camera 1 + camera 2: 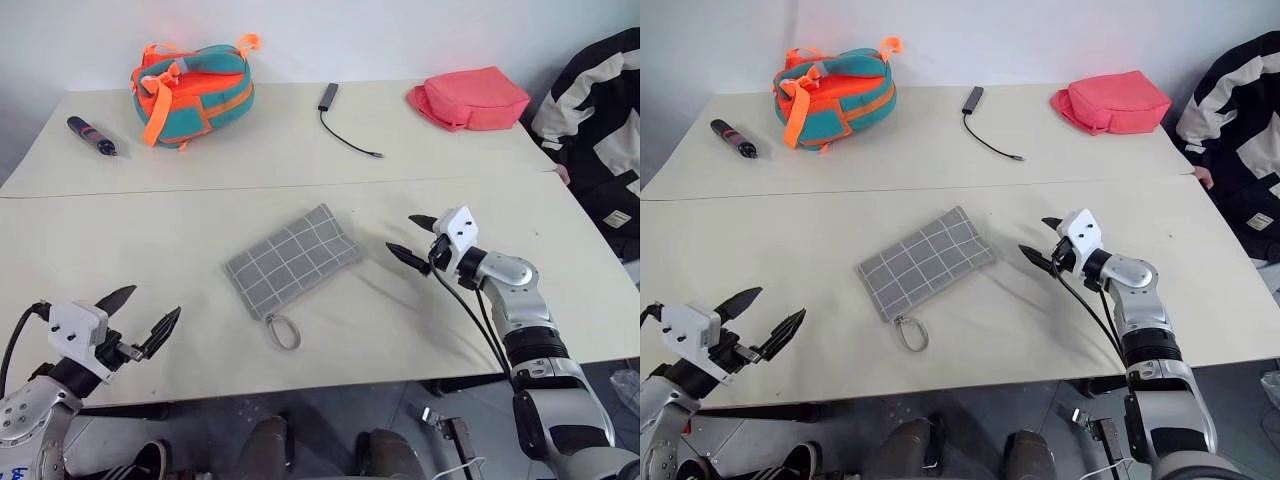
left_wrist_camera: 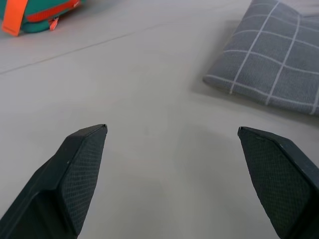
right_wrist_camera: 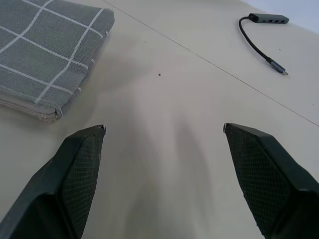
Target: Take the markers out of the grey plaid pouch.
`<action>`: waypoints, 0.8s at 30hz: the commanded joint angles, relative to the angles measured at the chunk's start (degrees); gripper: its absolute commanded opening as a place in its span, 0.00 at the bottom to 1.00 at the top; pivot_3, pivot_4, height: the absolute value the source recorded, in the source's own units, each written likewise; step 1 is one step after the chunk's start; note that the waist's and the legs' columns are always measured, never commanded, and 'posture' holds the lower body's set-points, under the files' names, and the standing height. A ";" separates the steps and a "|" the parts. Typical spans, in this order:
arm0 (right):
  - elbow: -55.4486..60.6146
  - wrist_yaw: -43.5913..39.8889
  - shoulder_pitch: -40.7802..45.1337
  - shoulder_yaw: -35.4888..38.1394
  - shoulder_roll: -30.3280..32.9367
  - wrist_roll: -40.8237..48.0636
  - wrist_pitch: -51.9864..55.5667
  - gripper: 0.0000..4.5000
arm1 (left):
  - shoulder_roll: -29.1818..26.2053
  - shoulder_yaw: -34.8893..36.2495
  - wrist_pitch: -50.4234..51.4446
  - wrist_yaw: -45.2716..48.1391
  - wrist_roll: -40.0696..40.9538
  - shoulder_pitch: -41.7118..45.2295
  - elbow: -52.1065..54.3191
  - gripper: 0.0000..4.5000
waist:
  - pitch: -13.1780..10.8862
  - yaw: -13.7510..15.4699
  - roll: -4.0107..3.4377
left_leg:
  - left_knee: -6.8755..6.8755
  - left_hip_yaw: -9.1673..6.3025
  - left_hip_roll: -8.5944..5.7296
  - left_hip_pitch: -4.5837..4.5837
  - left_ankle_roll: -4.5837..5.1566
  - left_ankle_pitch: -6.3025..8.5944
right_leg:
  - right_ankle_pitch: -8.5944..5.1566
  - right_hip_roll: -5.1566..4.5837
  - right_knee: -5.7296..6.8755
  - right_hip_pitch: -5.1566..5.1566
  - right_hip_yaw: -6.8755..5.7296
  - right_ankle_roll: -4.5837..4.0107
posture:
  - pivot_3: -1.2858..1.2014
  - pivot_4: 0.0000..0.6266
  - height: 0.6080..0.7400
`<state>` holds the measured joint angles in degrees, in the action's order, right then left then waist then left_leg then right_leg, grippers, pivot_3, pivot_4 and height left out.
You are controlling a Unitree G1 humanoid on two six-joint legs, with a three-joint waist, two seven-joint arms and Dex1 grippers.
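My left end effector point(image 1: 140, 318) hangs over the near left part of the table point(image 1: 120, 240), its two black fingers spread wide and holding nothing. The grey plaid pouch point(image 1: 292, 260) lies flat in the middle of the table, turned at a slant, with its grey loop strap point(image 1: 282, 331) at the near corner toward me. I see no markers outside, so I judge they are inside the pouch. My right end effector point(image 1: 418, 240) is just beside the far right corner of the pouch, not touching it, and its fingers are also spread and empty.

I think the pouch is light and soft; the fabric will fold and slide on the smooth table if I push it with only one arm. It seems best to pin one end or pinch the strap corner with one end effector and to work at the mouth with the other.

The head views show the teal-orange bag point(image 1: 192, 92), the dark pen-like stick point(image 1: 91, 136), the cable adapter point(image 1: 343, 119) and the coral-pink pouch point(image 1: 468, 98) at the far side. The right wrist view shows the stitched edge of the pouch point(image 3: 30, 107) close by, which the head views do not resolve.
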<state>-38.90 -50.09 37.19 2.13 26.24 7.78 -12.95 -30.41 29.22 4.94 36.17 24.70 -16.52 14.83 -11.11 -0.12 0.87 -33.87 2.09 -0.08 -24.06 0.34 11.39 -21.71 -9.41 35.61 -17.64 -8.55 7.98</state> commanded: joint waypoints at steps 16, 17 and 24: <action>11.68 5.91 0.88 -2.55 -7.91 -0.30 4.66 0.53 | -2.19 -4.86 -6.45 0.95 -6.50 7.19 -2.73 1.00 | 0.00 -0.11 0.00 | 0.02 0.00 0.03 0.00 -0.03 0.01 | 0.00 0.03 0.06 -0.05 0.02 0.00 | 0.52 0.24 1.00; 11.73 6.55 1.25 -3.23 -9.08 -0.58 4.66 0.46 | -2.77 -5.81 -8.21 1.29 -8.30 7.34 -3.17 1.00 | 0.00 -0.13 0.00 | 0.02 0.00 0.03 0.01 -0.03 0.01 | 0.00 0.03 0.07 -0.06 0.03 0.00 | 0.52 0.24 1.00; 8.03 12.42 3.78 -7.57 -14.51 -5.47 3.25 0.02 | -4.94 -8.99 -14.79 2.88 -13.21 7.74 -3.67 1.00 | 0.01 -0.16 0.01 | 0.06 0.16 0.03 -0.02 -0.03 0.01 | 0.00 0.04 0.26 -0.38 0.26 0.00 | 0.52 0.24 1.00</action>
<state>-30.44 -39.43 40.23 -4.43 12.43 3.61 -8.51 -34.47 20.61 -7.09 38.49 12.76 -8.81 10.30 -11.10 -0.28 0.88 -33.82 2.29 -0.04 -24.08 0.31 11.40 -21.71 -9.37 35.89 -18.03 -8.25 7.98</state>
